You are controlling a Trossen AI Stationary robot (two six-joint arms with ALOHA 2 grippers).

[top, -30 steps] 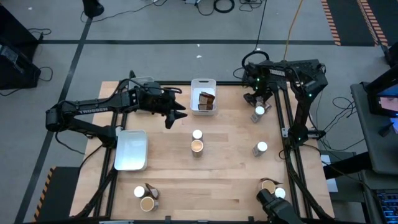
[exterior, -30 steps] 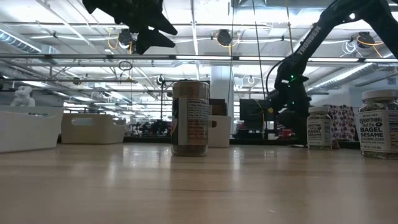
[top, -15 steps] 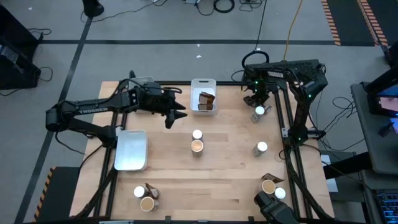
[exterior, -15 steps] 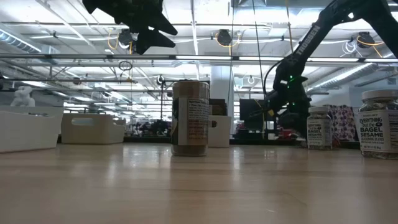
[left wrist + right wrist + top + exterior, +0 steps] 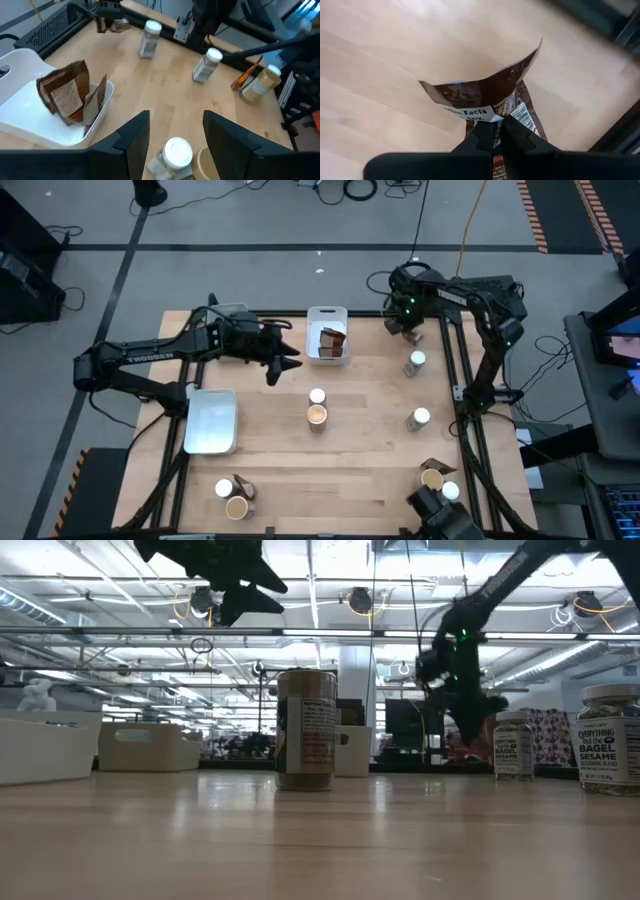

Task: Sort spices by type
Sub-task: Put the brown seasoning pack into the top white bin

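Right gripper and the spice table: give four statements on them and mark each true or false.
1. The right gripper is shut on a brown packet. True.
2. The tray at the table's far edge holds white-topped jars. False: it holds brown packets.
3. The left gripper holds a jar. False: its fingers stand open over a white-topped jar, gripping nothing.
4. The tray near the left arm has no spices in it. True.
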